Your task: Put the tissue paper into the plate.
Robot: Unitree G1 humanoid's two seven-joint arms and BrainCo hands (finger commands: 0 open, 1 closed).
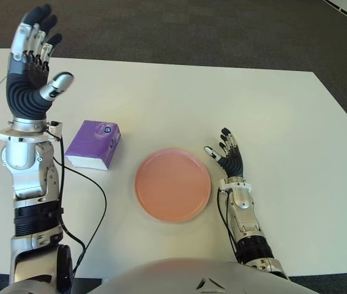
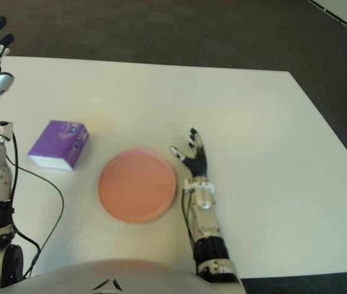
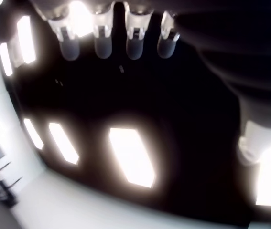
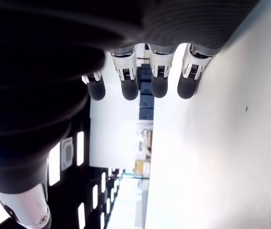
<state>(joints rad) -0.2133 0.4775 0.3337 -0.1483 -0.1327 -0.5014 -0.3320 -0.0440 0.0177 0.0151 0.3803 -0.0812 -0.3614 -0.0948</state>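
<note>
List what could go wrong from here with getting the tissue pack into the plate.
1. The left hand is raised high, open and empty, so it must come down a long way; a misjudged descent could knock the tissue pack aside.
2. The pack lies close to the plate; a sliding grasp could shove it into the rim.
3. The right hand shows open just right of the plate; a bumped plate could strike it.
</note>
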